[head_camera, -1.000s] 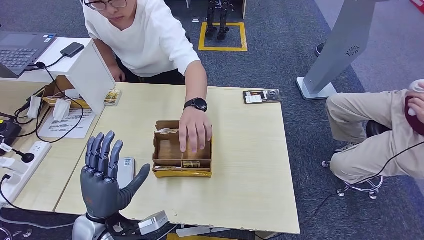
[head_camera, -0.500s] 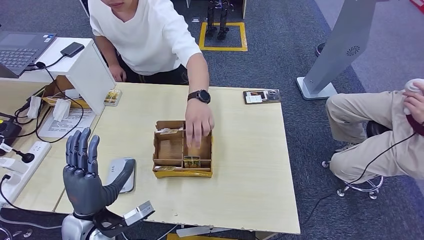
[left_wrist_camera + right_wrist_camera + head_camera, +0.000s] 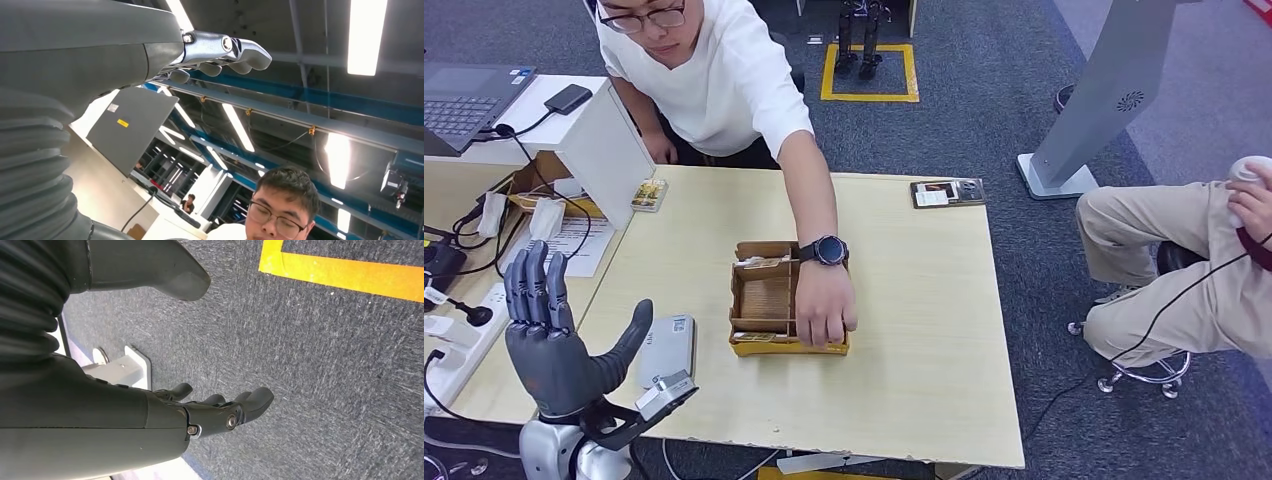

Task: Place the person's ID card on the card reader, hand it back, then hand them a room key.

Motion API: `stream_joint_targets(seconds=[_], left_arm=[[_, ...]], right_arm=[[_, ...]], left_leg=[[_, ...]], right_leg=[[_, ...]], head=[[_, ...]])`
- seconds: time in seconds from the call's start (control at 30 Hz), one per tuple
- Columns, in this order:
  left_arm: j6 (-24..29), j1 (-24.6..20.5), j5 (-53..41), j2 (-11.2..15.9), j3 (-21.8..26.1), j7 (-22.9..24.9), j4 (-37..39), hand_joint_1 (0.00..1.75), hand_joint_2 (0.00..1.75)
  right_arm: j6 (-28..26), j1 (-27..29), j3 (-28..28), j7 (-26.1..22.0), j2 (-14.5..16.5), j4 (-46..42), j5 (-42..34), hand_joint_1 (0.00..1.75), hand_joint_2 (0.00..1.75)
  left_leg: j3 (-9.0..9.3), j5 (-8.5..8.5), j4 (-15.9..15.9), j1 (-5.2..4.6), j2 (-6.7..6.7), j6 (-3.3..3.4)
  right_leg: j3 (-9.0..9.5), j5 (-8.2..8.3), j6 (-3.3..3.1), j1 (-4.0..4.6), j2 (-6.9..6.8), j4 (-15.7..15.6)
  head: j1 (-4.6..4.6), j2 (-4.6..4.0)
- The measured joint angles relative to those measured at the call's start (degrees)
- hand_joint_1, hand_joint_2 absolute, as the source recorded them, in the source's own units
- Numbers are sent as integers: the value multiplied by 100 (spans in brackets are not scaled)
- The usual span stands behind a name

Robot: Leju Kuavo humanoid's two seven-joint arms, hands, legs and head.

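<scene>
While empty, left hand (image 3: 554, 355) raised, fingers (image 3: 529, 285) up.

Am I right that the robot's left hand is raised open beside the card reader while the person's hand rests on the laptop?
Not quite. In the head view the person's hand rests on the cardboard box, not the laptop. The left hand is raised open beside the card reader.

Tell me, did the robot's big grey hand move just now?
Yes. The left hand slid to the robot's left, off the grey card reader it covered before, so it now hangs over the table's left edge, fingers spread.
</scene>
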Motion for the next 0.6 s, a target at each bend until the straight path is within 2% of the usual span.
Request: stream_joint_targets(seconds=[0.37,0.6], left_arm=[[0,-126,-67,-2,131,0,106,0,175],[0,-151,-434,-50,128,0,156,0,175]], right_arm=[[-95,-28,2,89,0,0,-68,0,175],[-92,44,-1,101,0,1,-252,0,175]], left_leg=[[1,0,0,0,0,0],[0,0,1,0,-1,0]], right_leg=[[0,0,0,0,-1,0],[-2,0,0,0,0,0]], head=[[-1,-1],[1,-1]])
